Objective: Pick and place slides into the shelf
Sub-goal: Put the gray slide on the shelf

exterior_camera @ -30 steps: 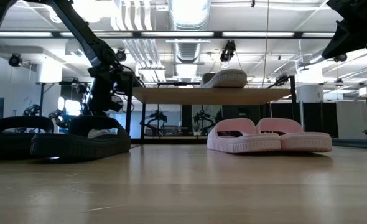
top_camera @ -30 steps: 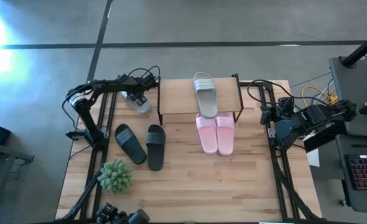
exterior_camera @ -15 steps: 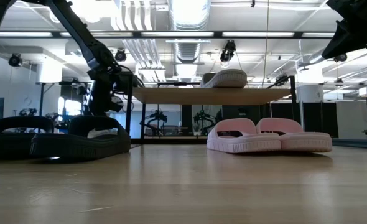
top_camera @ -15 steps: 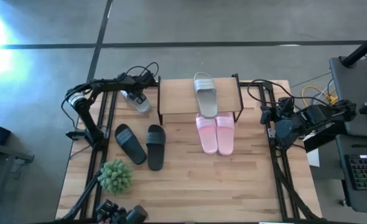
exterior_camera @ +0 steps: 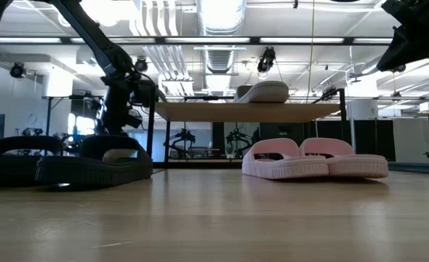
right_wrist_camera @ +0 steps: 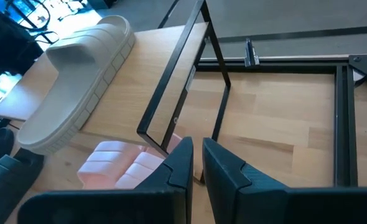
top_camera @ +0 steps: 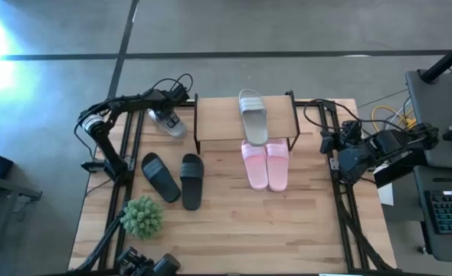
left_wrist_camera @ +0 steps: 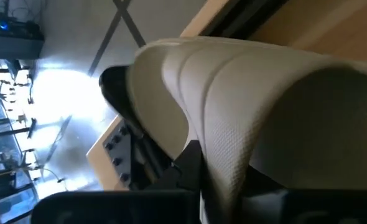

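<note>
**Left gripper clamped on a grey slide beside the shelf**

While the right arm waits at the table's right edge, the left gripper [top_camera: 167, 116] is shut on the strap of a light grey slide [top_camera: 167, 123], at the far left corner of the table [top_camera: 287, 230]. In the left wrist view that slide [left_wrist_camera: 246, 93] fills the picture, its ribbed strap pinched between the dark fingers [left_wrist_camera: 171, 171].

Just beside those jaws stands the shelf [top_camera: 218, 126], with its black metal legs. On its board lies the second grey slide [top_camera: 252, 115]. Under the shelf's near edge the two pink slides [top_camera: 266, 164] sit side by side, touching each other. Nearer the camera from the left gripper, the two black slides [top_camera: 174, 178] rest on the table, apart from each other, and beyond them a green spiky ball [top_camera: 142, 217].

The right gripper [right_wrist_camera: 196, 163] has its fingers nearly together with nothing between them; the shelf's grey slide [right_wrist_camera: 74, 78] shows ahead of it.

No brand, label or writing can be read anywhere.
</note>
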Controlling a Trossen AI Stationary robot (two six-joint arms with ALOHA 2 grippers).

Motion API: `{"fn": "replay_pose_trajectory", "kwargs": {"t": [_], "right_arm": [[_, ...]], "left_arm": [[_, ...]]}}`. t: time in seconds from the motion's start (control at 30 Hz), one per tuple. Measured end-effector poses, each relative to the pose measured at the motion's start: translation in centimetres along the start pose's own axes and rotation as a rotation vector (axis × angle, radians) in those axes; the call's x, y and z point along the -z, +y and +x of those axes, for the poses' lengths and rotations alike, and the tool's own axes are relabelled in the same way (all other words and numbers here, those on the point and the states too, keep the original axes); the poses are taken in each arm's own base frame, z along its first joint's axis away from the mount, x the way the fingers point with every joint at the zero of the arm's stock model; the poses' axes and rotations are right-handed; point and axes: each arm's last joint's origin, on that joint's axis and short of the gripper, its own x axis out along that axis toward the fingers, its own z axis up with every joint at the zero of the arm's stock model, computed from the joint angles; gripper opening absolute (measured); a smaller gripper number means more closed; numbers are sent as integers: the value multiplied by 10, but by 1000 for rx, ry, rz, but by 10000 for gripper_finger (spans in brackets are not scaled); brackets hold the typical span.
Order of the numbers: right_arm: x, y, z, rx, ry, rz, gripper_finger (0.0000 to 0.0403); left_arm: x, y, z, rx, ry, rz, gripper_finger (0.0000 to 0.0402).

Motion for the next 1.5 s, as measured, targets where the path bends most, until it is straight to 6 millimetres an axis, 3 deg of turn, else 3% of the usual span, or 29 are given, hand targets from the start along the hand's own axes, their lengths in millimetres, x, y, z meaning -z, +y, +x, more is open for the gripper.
{"fn": "replay_pose_trajectory", "kwargs": {"t": [0.17,0.33,0.5,0.63,0.77,0.9,1.1,1.3,1.5], "right_arm": [[2,-1,2,6,1,-10,28],[6,-2,4,16,1,-21,28],[8,-2,5,20,1,-1,28],[8,-2,5,19,2,7,28],[8,-2,5,18,1,9,28],[8,-2,5,15,1,29,28],[8,-1,5,13,1,49,28],[7,0,5,7,1,59,28],[5,3,4,-17,0,81,28]], "left_arm": [[9,14,-17,-31,10,10,1],[18,39,-49,-20,-104,-142,1],[29,68,-101,126,-400,-366,0],[35,76,-145,184,-681,-417,0],[34,61,-175,175,-859,-273,0],[18,34,-194,108,-872,-235,0],[-35,-1,-217,11,-858,-187,0],[-91,-20,-238,-26,-790,-57,0],[-112,-42,-244,-26,-654,217,0]]}}
